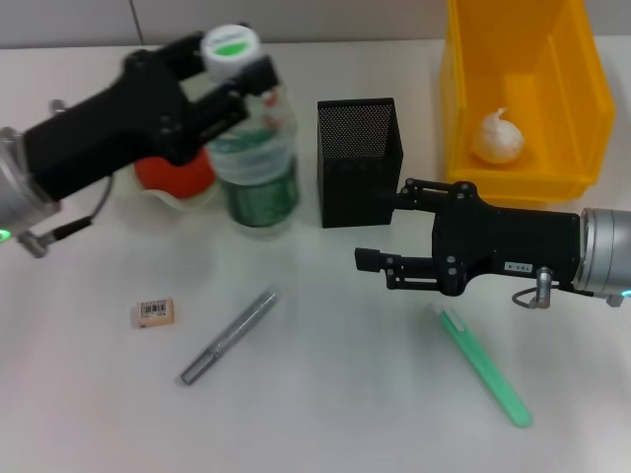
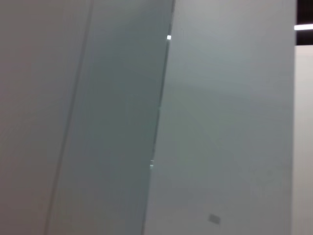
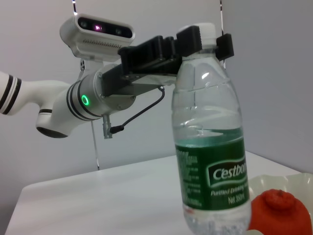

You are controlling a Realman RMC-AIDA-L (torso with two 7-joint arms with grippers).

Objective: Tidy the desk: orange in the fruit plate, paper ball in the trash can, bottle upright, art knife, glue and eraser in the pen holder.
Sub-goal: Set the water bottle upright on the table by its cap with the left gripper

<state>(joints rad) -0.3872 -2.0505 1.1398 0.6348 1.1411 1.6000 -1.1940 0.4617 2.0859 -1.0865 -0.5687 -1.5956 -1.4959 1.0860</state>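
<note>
The bottle (image 1: 254, 158) (image 3: 211, 147) is held upright in the air left of the pen holder (image 1: 360, 163). My left gripper (image 1: 233, 61) (image 3: 205, 41) is shut on the bottle at its white cap. Left of the bottle, the orange (image 1: 174, 175) (image 3: 281, 209) lies in the fruit plate (image 1: 158, 200) (image 3: 299, 179). The paper ball (image 1: 497, 138) rests inside the trash can (image 1: 463, 108). On the table lie the eraser (image 1: 153, 312), the art knife (image 1: 229, 337) and the glue (image 1: 485, 367), a light green stick. My right gripper (image 1: 385, 225) hovers open beside the pen holder, above the glue's white tip.
The left arm (image 1: 89, 138) reaches in from the left over the fruit plate. The right arm (image 1: 513, 251) stretches in from the right, in front of the trash can. The left wrist view shows only a grey wall.
</note>
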